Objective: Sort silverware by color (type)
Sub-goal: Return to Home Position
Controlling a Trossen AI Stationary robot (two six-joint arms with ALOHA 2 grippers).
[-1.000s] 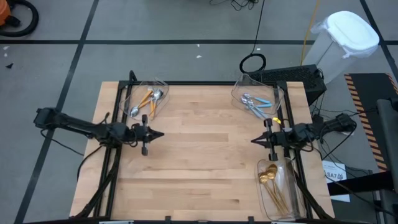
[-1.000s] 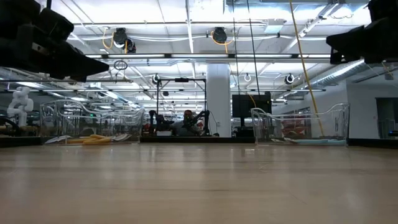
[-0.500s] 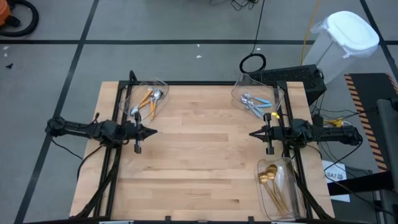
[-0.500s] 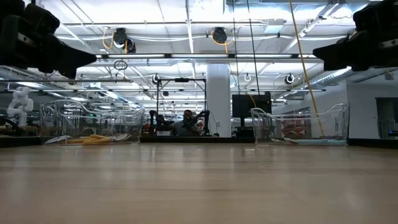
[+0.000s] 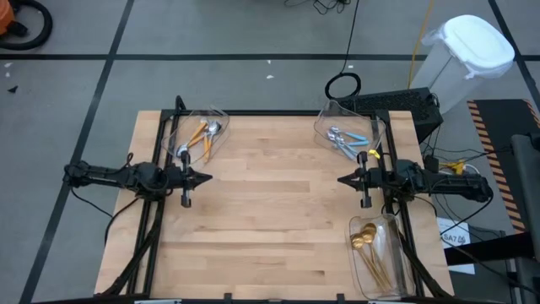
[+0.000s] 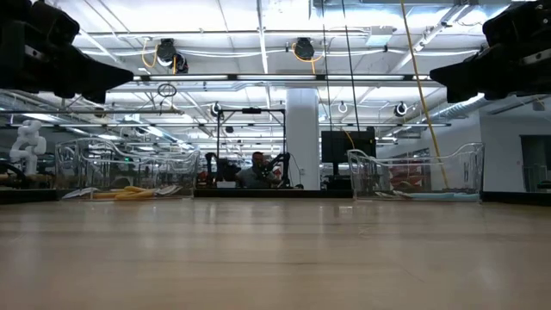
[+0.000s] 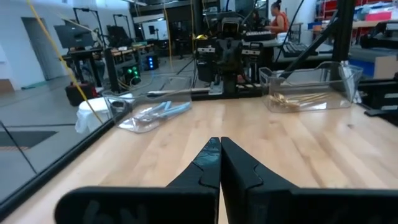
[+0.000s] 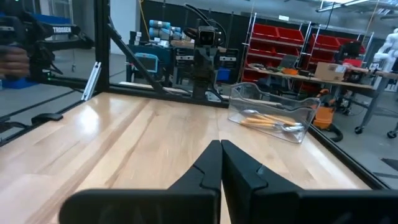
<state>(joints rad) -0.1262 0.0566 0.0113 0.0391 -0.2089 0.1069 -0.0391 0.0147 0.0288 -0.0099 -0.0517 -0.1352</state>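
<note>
The silverware lies in three clear bins. Orange-handled spoons point(image 5: 199, 135) fill the far-left bin, also seen as orange-handled spoons point(image 8: 268, 122) in the right wrist view. Light blue-handled spoons point(image 5: 348, 142) lie in the far-right bin. Gold spoons point(image 5: 369, 247) lie in the near-right bin, and show as gold spoons point(image 7: 297, 99) in the left wrist view. My left gripper point(image 5: 207, 178) is shut at the table's left edge, level, pointing right. My right gripper point(image 5: 341, 181) is shut at the right edge, pointing left. Both hold nothing.
The wooden table top point(image 5: 274, 211) lies bare between the two grippers. A black frame point(image 5: 160, 135) runs along the table's edges. A white lidded trash bin point(image 5: 472, 51) stands off the table at the far right. A person point(image 7: 278, 14) sits in the room beyond.
My left gripper has drawn back toward the table's left edge and a little toward the far edge. My right gripper has swung slightly toward the far edge, so that it points straight left. Both stay shut.
</note>
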